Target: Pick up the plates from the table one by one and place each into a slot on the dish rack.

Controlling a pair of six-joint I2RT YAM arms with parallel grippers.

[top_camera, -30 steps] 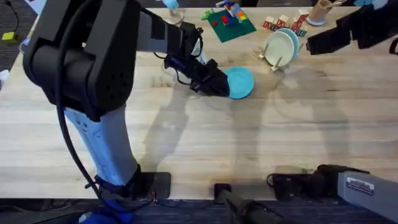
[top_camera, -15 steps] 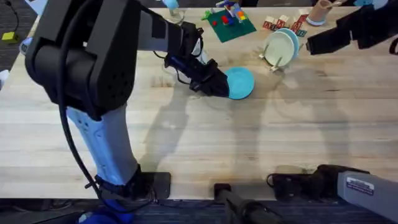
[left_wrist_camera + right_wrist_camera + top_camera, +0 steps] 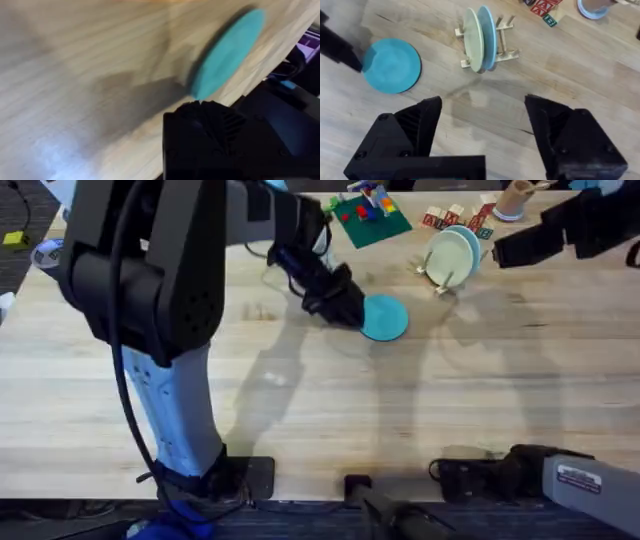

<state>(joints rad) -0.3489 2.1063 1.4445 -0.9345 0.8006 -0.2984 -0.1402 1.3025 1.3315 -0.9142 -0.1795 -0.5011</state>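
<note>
The teal plate lies on the table in the middle of its far half. My left gripper is at the plate's left rim, low over the wood. The left wrist view shows the teal plate with its edge meeting the black gripper. The dish rack stands at the back right with a pale light-blue plate upright in a slot behind a cream plate. My right gripper hangs open and empty above the table, near the rack.
A green board with coloured blocks lies at the back centre. Lettered blocks and a paper cup sit behind the rack. The near half of the table is bare wood.
My left arm's wrist has swung slightly toward the back, the gripper staying at the plate's left rim. The teal plate has barely shifted. The right arm has not moved.
</note>
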